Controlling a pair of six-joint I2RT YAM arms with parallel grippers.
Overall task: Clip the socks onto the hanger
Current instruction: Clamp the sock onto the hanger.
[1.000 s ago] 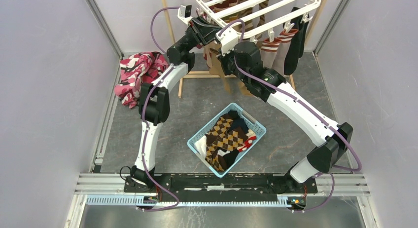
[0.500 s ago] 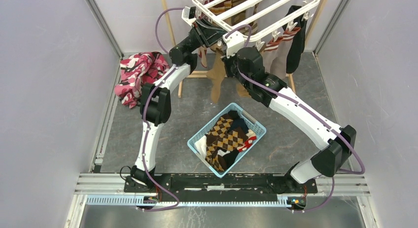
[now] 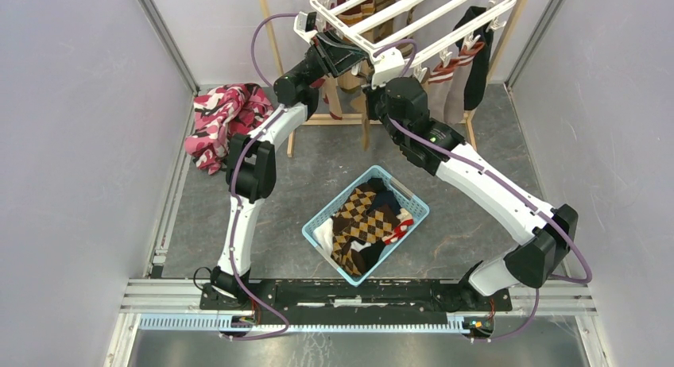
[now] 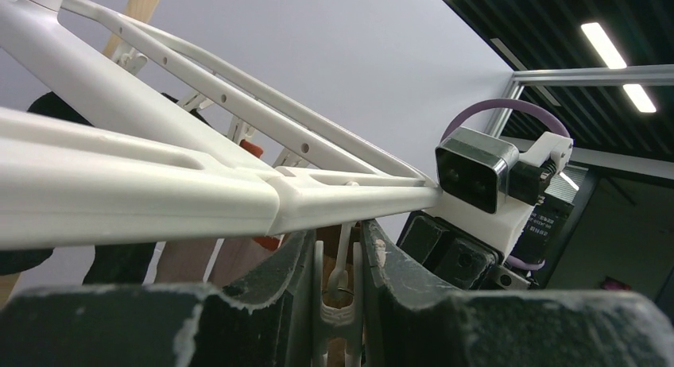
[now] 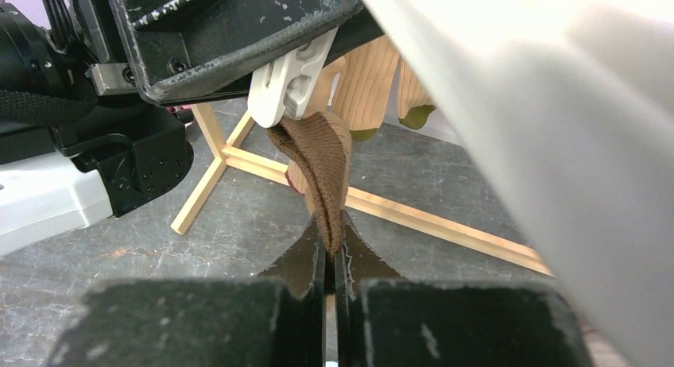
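The white hanger (image 3: 413, 5) hangs at the back; its bars cross the left wrist view (image 4: 159, 184). My left gripper (image 4: 338, 252) is shut on a small white clip (image 4: 339, 303) dangling under a bar. My right gripper (image 5: 328, 240) is shut on a brown ribbed sock (image 5: 326, 164), held up so its folded top touches the lower end of that clip (image 5: 288, 81). In the top view both grippers meet under the rack's near left side, left (image 3: 350, 59) and right (image 3: 375, 83). Grey socks with red-white striped cuffs (image 3: 441, 81) and a black sock (image 3: 475, 57) hang from clips.
A light blue mesh basket (image 3: 318, 224) with argyle socks (image 3: 362, 224) stands mid-floor. A pink, red and black cloth (image 3: 222, 121) lies at the left. The thin wooden stand (image 3: 334, 119) is under the rack. Tan socks (image 5: 366, 89) hang behind the clip.
My right arm has hardly moved, still holding the brown sock up to the clip. My left gripper has kept its place at the rack.
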